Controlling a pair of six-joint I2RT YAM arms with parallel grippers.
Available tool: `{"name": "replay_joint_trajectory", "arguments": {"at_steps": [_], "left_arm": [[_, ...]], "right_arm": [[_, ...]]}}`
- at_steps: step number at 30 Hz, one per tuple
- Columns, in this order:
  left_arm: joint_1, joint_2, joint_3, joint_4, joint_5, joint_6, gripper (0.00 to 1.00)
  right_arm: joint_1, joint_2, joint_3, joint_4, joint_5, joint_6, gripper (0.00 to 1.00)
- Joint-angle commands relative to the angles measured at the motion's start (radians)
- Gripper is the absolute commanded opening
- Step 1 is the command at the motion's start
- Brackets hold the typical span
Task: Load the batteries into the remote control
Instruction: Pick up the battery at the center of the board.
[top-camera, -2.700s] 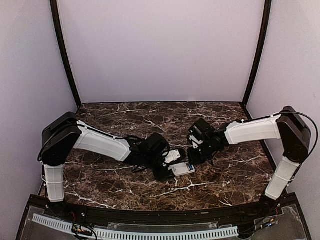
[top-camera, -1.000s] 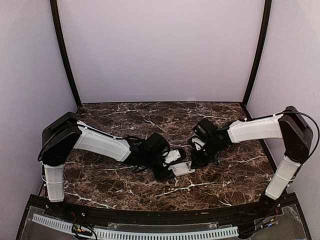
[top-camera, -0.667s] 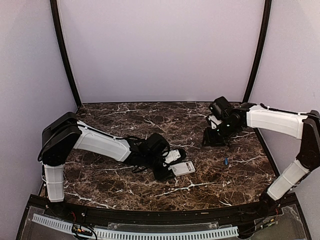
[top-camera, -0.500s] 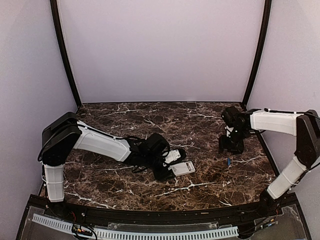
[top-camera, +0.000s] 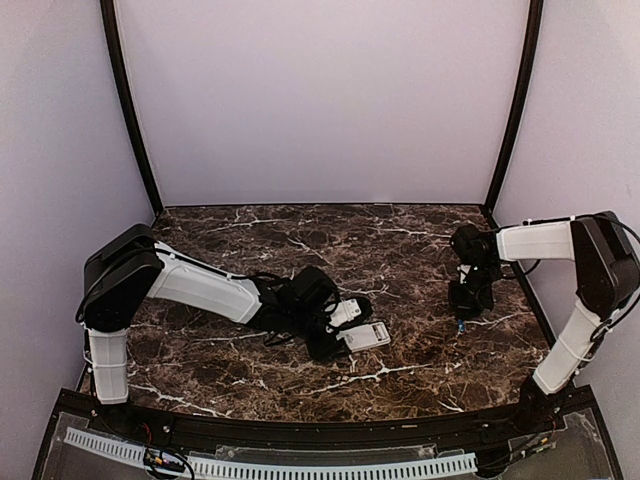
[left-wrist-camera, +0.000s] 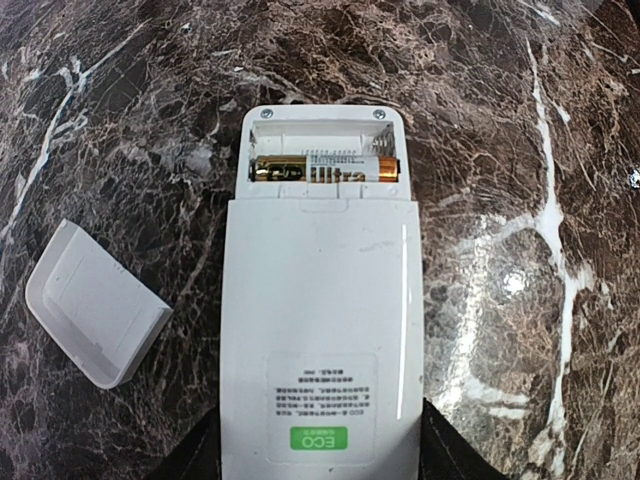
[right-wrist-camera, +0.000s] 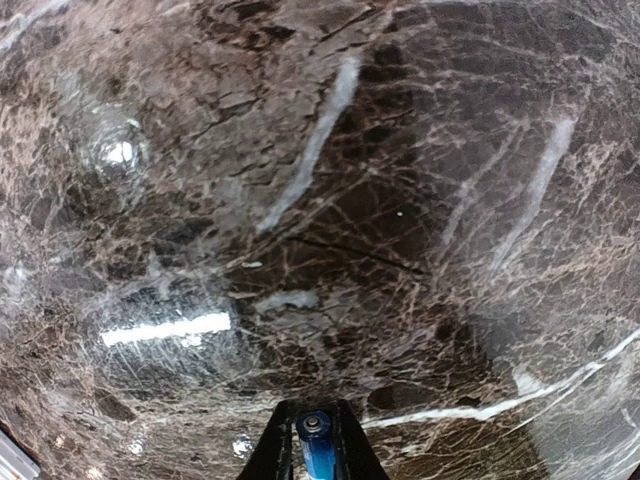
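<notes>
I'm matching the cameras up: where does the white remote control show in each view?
Top external: the white rectangular plastic remote control sits just below picture centre.
Left wrist: fills the centre, battery bay open.
Right wrist: only a corner, at the lower left edge.
Shared landmark: the dark veined marble table.

Light: bright, even, from above — walls pale lilac in the top view.
Glare: white bar and round hotspot on the polished desk (right-wrist-camera: 400, 150) in the right wrist view; thin sheen line down the remote control (left-wrist-camera: 320, 330).
Shadows: soft, dark beneath both arms.
Focus: left wrist view crisp; right wrist view smeared, bowed at edges, battery (right-wrist-camera: 313, 445) blurred.
</notes>
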Motion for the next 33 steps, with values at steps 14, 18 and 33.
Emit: {"name": "replay_joint_trajectory", "arguments": {"at_steps": [14, 18, 33], "left_arm": [[0.006, 0.055, -0.056, -0.152, -0.013, -0.012, 0.25], [0.004, 0.052, -0.057, -0.152, -0.012, -0.012, 0.26], [0.005, 0.040, -0.074, -0.130, -0.011, -0.007, 0.29]], "right_arm": [[0.063, 0.039, -0.065, -0.059, -0.133, -0.045, 0.00], [0.107, 0.003, -0.033, -0.038, -0.137, -0.093, 0.00], [0.387, -0.733, -0.124, 0.630, -0.353, -0.444, 0.00]]}}
